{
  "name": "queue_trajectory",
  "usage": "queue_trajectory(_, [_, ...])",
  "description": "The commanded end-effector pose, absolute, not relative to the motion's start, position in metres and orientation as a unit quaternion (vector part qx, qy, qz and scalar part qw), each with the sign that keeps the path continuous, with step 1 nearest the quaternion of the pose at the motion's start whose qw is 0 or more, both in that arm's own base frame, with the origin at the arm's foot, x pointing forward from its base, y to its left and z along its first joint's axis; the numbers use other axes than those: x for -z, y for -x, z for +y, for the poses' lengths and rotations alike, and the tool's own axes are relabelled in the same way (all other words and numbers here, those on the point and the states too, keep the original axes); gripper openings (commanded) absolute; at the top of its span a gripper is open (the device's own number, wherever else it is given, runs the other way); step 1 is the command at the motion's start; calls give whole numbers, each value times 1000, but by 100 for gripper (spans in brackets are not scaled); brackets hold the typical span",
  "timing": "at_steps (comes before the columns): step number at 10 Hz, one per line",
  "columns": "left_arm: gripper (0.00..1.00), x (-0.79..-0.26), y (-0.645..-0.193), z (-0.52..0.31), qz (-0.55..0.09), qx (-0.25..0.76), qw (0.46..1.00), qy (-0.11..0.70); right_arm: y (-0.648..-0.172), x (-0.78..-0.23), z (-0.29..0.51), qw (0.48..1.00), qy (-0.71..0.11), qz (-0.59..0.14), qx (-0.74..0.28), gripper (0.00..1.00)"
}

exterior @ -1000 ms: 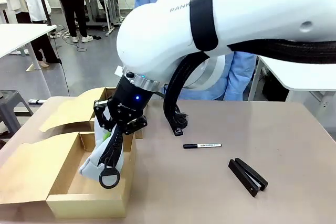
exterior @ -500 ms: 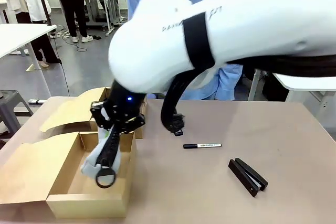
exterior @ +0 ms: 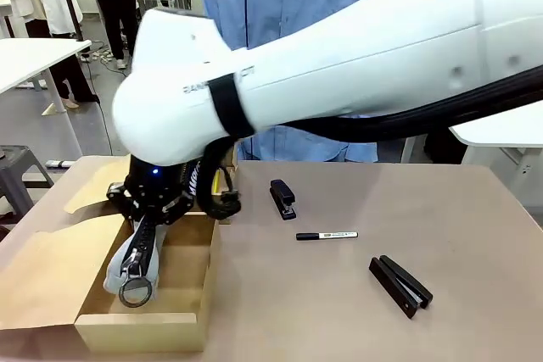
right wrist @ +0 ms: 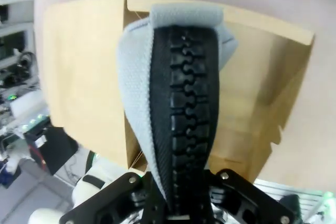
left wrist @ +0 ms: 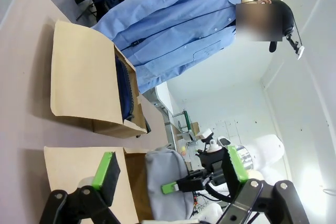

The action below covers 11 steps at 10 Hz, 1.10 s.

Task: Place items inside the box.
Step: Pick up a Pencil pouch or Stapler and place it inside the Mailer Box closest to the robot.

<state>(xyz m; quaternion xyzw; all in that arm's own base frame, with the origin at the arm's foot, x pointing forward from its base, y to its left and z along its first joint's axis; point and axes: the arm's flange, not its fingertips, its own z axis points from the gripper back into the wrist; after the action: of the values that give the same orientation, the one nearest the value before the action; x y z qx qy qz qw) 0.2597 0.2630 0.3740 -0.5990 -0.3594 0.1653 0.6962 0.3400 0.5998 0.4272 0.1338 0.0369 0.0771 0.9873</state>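
My right gripper (exterior: 151,209) pinches the grey pouch (exterior: 127,262) by its upper end. The pouch hangs straight below it, long axis near upright and ring pull lowest, over the open box (exterior: 140,332). I judge nothing blocks the way down. My left gripper (left wrist: 170,170) is spread and holds nothing. Right of the box, on the surface (exterior: 339,320), lie a stapler (exterior: 282,198), the marker (exterior: 327,235) and another stapler (exterior: 400,286).

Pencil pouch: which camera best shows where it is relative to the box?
Front view: the pouch hangs from the right hand, ring pull lowest, over the open box. The right wrist view shows its zip close up above the box; the left wrist view shows a grey part, farther off.
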Motion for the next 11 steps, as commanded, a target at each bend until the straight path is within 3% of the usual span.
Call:
queue_trajectory(1, [100, -375, -261, 261, -372, -158, 690, 600, -347, -433, 643, 992, -89, 48, -73, 5])
queue_trajectory(6, [100, -375, -261, 261, -372, -158, 690, 600, -344, -374, 655, 996, -43, 55, -53, 5])
queue_trajectory(11, [100, -375, -261, 261, -372, -158, 690, 600, -345, -351, 648, 993, -62, 84, -51, 5])
